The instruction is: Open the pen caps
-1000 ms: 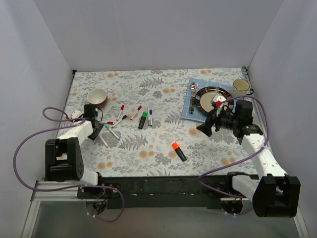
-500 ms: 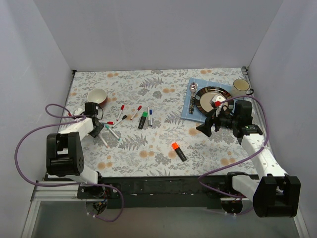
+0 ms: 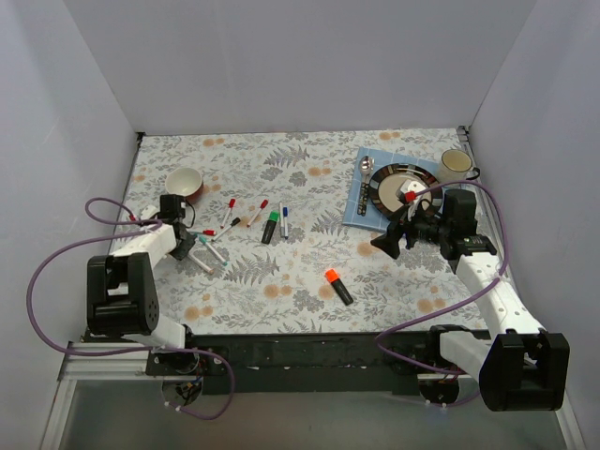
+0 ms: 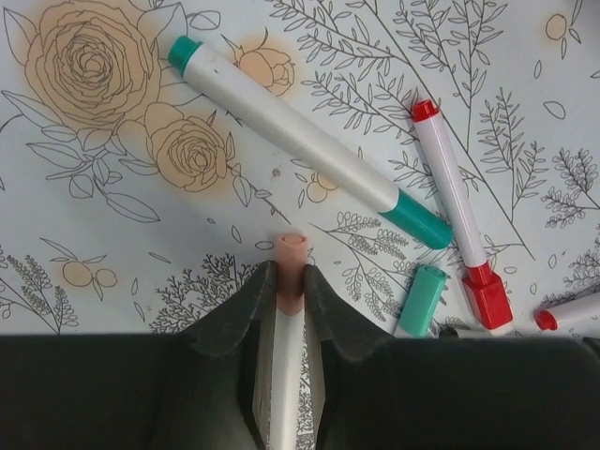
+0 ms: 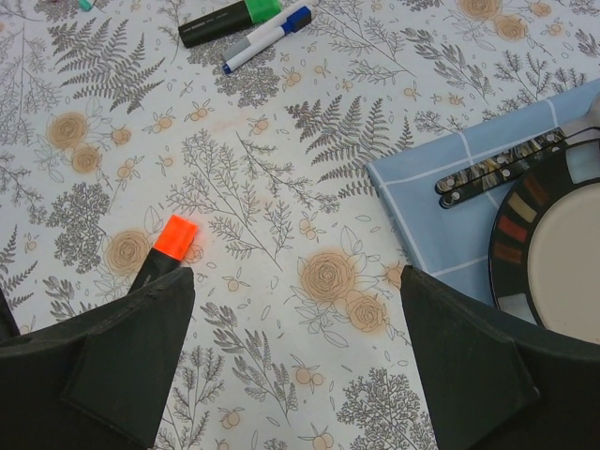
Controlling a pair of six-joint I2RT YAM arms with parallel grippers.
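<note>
In the left wrist view my left gripper (image 4: 292, 277) is shut on a slim white pen (image 4: 287, 361) whose peach end (image 4: 292, 251) pokes out past the fingertips, low over the table. Just ahead lie a white pen with teal ends (image 4: 300, 141), a red-capped white pen (image 4: 455, 202) and a teal-capped white pen (image 4: 422, 298). In the top view my left gripper (image 3: 185, 246) is at the left pen cluster. My right gripper (image 3: 389, 244) is open and empty, and its wrist view (image 5: 295, 309) shows an orange-capped black marker (image 5: 169, 246) by its left finger.
A green-capped black marker (image 3: 271, 227) and a blue-capped pen (image 3: 284, 219) lie mid-table. A bowl (image 3: 184, 182) stands behind the left gripper. A plate (image 3: 401, 187) on a blue cloth (image 3: 361, 208), a spoon (image 3: 366, 169), a knife (image 5: 502, 169) and a mug (image 3: 457, 164) are at the back right.
My left arm has shifted a little to the left and turned at the pen cluster, with the gripper staying low there. The right arm has not moved.
</note>
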